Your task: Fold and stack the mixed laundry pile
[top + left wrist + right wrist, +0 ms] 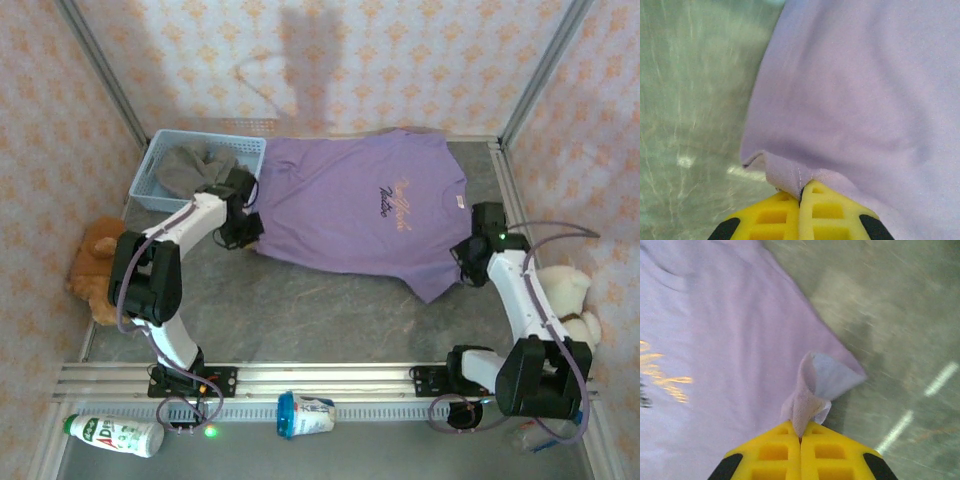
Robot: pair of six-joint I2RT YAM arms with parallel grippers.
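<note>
The lavender T-shirt (360,205) lies spread nearly flat on the grey surface (300,310), print side up, with a bit of its edge pinched into a small raised fold at each side. The dull grey top (195,168) sits crumpled in the light blue basket (215,138) just beside it.

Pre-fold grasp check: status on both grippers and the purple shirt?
Left gripper shut on T-shirt, left edge. Right gripper shut on its right edge. T-shirt spread flat, print up. Grey top in the blue basket, beside the left arm.

Left arm (190,222) and right arm (520,290) reach forward (jaws clamped together).
</note>
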